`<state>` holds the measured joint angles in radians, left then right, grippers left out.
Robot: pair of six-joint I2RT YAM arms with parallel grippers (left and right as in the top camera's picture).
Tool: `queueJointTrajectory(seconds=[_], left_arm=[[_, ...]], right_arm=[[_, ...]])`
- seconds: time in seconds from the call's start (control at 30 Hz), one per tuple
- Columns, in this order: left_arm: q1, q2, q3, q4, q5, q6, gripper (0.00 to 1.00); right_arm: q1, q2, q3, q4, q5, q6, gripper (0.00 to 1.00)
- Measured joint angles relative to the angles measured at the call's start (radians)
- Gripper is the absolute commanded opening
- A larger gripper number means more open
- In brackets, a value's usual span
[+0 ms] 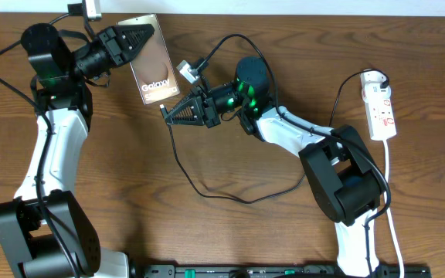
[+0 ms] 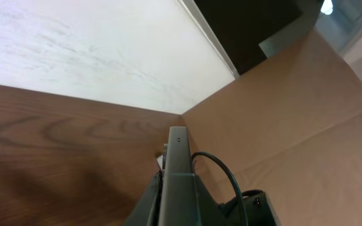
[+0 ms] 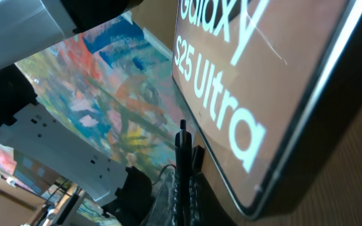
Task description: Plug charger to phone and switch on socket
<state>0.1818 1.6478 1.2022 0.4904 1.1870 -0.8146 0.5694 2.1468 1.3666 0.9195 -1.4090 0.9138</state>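
Clenched right claw, fingers pressed together on the small black connector tip of the long thin black charger cable. Tip upright between the fingers in the right wrist view, just beside the lower edge of the flat rectangular phone with bronze face, dark edges and white "Galaxy S25 Ultra" lettering; seated in the port or only next to it, cannot tell. Phone slanted in the overhead view, bottom end toward the right claw, top end pinched in the clenched left claw, fingers closed across the upper corner. Back from the right claw, slack cable in a wide loop over the dark brown wooden table, then up to a black plug in the far end of the small white oblong power strip with red switch marks. Power strip flat near the right edge of the table, well apart from the phone and both claws, touched by neither. Thicker white cord from the strip's near end toward the front of the table. Switch position too small to read.
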Motion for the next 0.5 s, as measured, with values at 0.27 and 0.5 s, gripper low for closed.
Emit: queueJointTrajectory(seconds=[0.27,0.5], left_arm=[[0.0,0.0,0.0,0.0,0.02,0.0,0.07],[0.0,0.0,0.0,0.0,0.035,0.0,0.07]], right_arm=[[-0.005,0.0,0.0,0.0,-0.001,0.0,0.01],[-0.016,0.0,0.0,0.0,-0.005,0.0,0.01]])
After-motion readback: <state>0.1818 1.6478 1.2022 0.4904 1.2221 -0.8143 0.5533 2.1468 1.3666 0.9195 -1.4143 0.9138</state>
